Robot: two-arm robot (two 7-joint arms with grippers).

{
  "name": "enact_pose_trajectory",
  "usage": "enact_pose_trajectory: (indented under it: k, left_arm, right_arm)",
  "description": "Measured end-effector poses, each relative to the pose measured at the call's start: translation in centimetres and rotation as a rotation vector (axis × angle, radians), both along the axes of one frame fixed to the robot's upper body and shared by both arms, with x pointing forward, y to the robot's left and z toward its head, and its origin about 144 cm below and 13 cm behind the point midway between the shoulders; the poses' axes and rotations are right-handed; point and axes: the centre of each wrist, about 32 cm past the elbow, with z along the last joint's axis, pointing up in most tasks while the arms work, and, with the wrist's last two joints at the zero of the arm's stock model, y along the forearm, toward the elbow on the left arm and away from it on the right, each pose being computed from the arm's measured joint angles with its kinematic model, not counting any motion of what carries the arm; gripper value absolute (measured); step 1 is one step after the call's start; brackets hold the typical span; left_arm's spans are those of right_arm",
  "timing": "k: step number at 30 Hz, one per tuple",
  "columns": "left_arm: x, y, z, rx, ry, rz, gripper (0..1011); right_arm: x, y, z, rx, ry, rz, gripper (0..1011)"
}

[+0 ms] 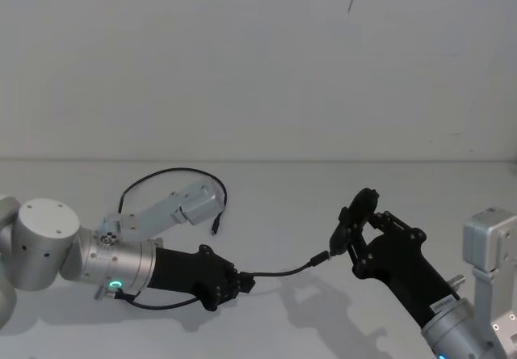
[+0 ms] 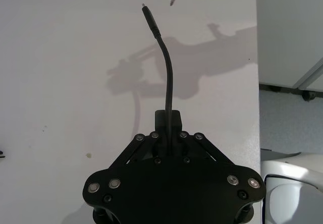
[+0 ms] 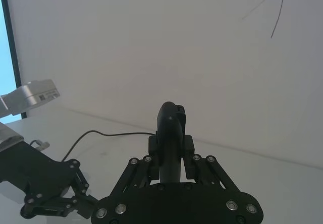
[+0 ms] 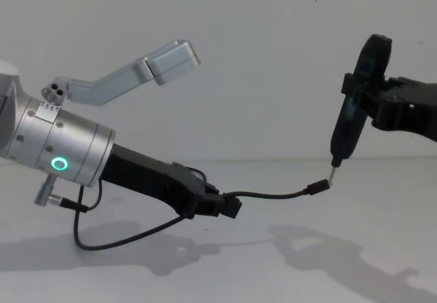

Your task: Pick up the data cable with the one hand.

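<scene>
The data cable [image 4: 273, 195] is thin and black. It sticks out of my left gripper [image 4: 231, 206], the one with the silver wrist and green ring, which is shut on it above the white table. Its free end carries a small plug [image 1: 321, 258], held clear of the table. In the left wrist view the data cable [image 2: 166, 77] rises from the left gripper [image 2: 168, 117] and curves toward the plug. My right gripper [image 1: 363, 238] is shut on a black tool [image 4: 355, 105] with a thin metal tip. That tip hangs just above the plug [image 4: 319, 188].
A second run of black cable [image 1: 166, 173] loops on the table behind the left arm and ends in a small plug [image 1: 216, 228]; I cannot tell whether it joins the held piece. A short wire [image 4: 102, 238] hangs under the left wrist. The table edge [image 2: 257, 82] lies to one side.
</scene>
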Motion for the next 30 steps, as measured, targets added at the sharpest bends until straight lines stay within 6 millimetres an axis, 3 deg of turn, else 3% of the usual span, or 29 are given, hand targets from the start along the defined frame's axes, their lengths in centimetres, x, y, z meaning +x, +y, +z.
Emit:
enact_pose_trajectory:
  k: [30]
  left_arm:
    - [0.0,0.1,0.0,-0.004,-0.001,0.000,41]
  right_arm:
    - [2.4,-0.2,-1.5,-0.015,-0.051,-0.059,263]
